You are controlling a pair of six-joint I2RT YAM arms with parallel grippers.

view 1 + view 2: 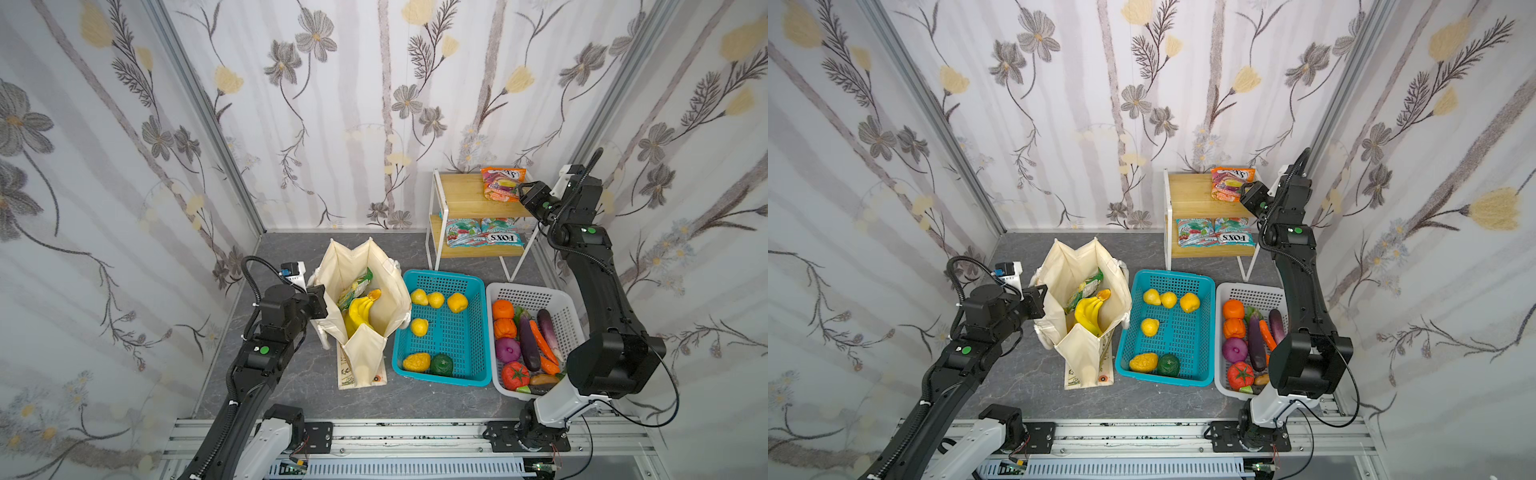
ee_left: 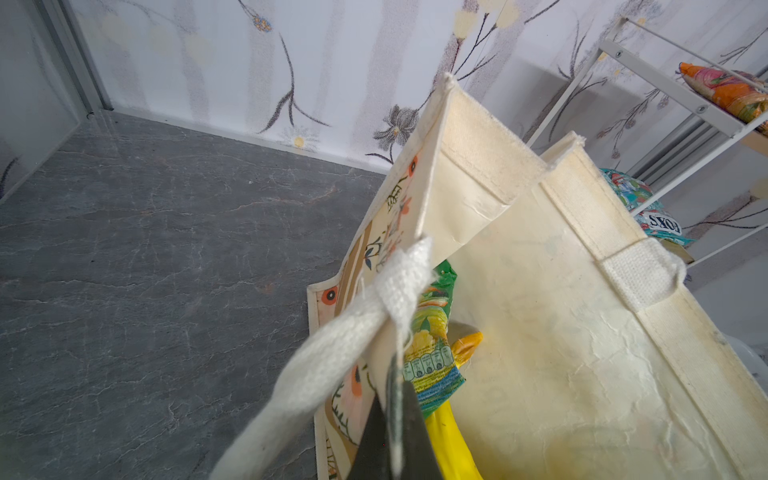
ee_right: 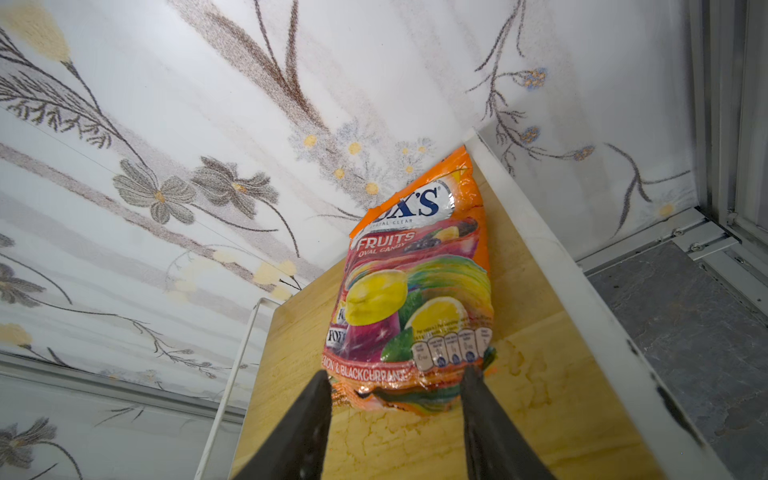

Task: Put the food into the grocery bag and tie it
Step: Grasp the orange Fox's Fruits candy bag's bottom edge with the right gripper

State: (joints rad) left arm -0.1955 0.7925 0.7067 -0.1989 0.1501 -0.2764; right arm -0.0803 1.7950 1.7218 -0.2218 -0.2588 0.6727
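My L pincer [image 2: 394, 374] is clamped on the tote [image 1: 365, 349] rim, right by a white handle [image 2: 332, 353]. Tote stands open on the counter [image 1: 291, 374] w/ banana bunch [image 1: 360, 313] + green snack pkt [image 1: 353, 289] inside. My R pincer [image 3: 395, 376] is open, fingers either side of the orange Fox's pkt [image 3: 415, 291] on the rack's top shelf [image 1: 461, 193]; can't tell if they touch it. Eggplants [image 1: 530, 343] + carrot [image 1: 542, 338] lie in the white basket [image 1: 528, 293].

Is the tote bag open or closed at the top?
Open. The tote bag gapes upright; a banana bunch and a green packet show inside.
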